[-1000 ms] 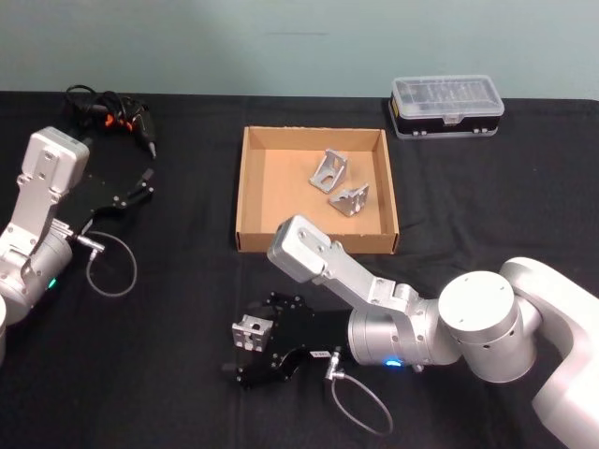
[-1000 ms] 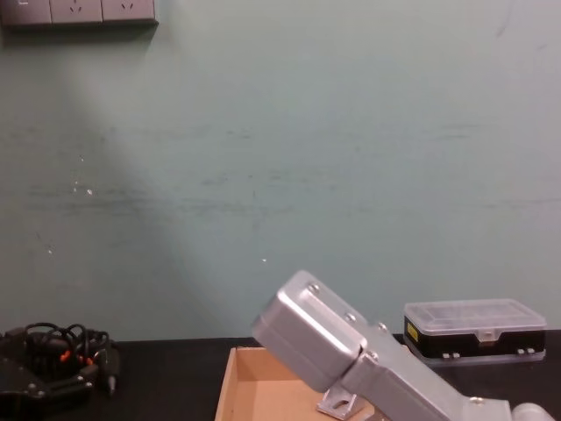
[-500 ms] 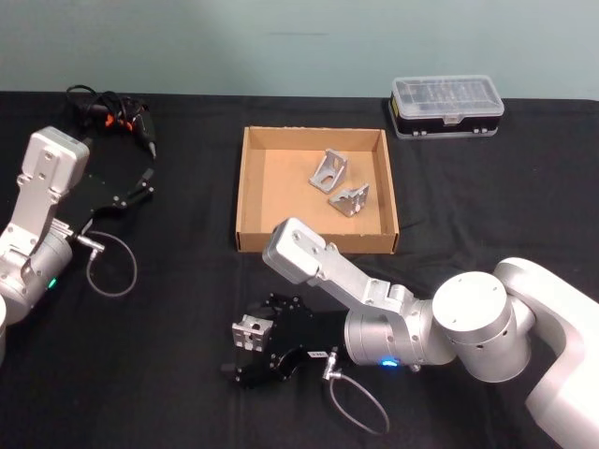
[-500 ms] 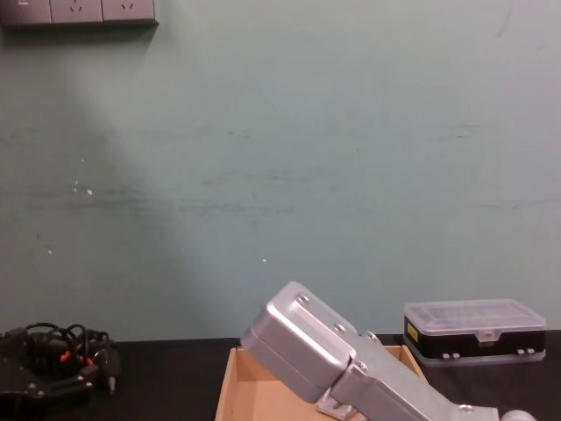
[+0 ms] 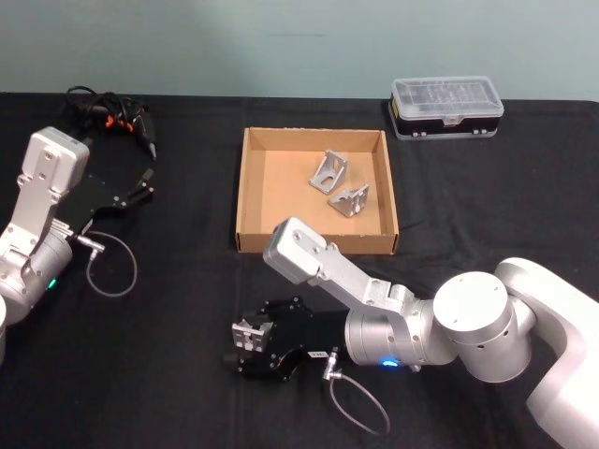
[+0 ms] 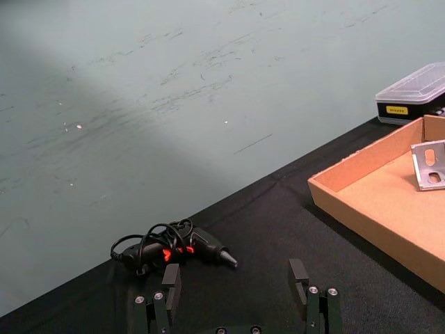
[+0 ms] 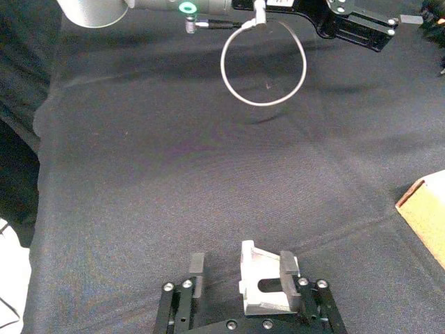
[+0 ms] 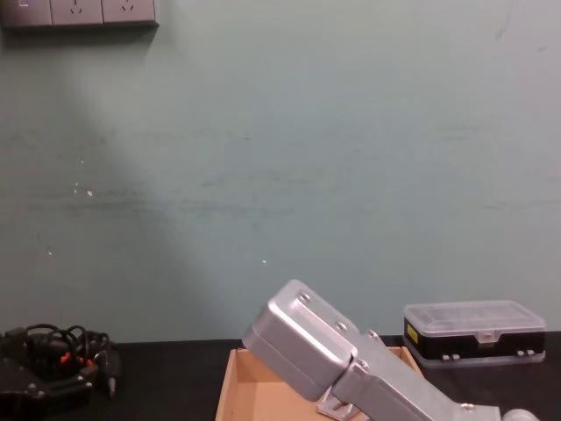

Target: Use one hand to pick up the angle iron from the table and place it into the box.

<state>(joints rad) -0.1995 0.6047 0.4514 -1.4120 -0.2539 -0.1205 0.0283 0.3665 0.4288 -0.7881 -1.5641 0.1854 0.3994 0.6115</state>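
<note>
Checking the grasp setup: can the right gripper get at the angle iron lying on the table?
Likely yes: the right gripper straddles the angle iron on the table, jaws open, nothing blocking.

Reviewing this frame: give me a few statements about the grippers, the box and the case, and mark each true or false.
1. The box holds two angle irons, a far angle iron and a near angle iron. True.
2. The right gripper hangs over the box. False: it is low at the table in front of the box, with its fingers on either side of a third angle iron.
3. The left gripper is open and holds nothing. True.
4. The plastic case lies inside the box. False: it sits on the table beyond the box's far right corner.
</note>
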